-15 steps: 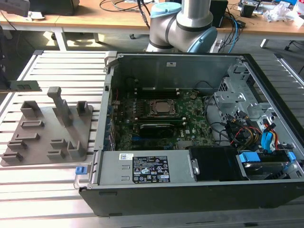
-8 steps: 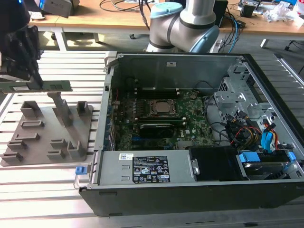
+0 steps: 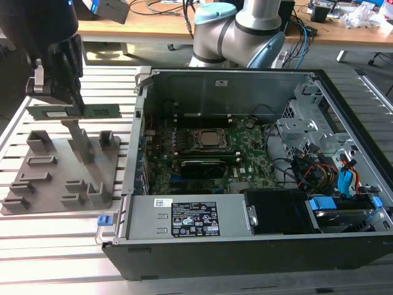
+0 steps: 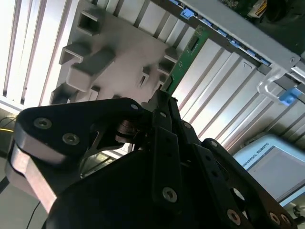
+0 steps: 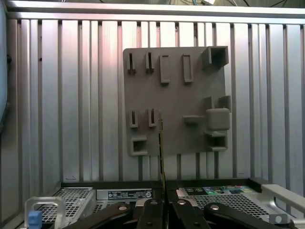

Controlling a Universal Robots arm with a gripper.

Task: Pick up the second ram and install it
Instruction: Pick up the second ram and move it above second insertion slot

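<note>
Jaws: clenched on the second ram (image 3: 73,112), gripping it near the middle of its length. In the second wrist view the dark fingertips (image 4: 161,102) meet on the stick (image 4: 183,59), and the free end of the green board juts out past them. In the first wrist view the stick (image 5: 162,148) is seen edge-on, a thin line running out from between the jaws.

Position of the stick: held level, long side horizontal, over the grey tray (image 3: 55,178) at the exterior view's left. It sits above and to one side of the tray's tall upright post (image 3: 77,140). The lower edge does not touch that post.

Tray: lies flat on the slatted metal worktop (image 3: 61,246). Both wrist views show the tray (image 4: 124,52) (image 5: 176,129) with its slots and posts.

Open computer case (image 3: 233,75): lying on the worktop just beside the tray, toward the exterior view's right. Inside it are the green motherboard (image 3: 258,175) and the CPU socket (image 3: 206,140). The stick is outside the case, apart from the motherboard.

Arm: black wrist housing (image 3: 37,24) is at the top of the exterior view's left, above the tray.
</note>
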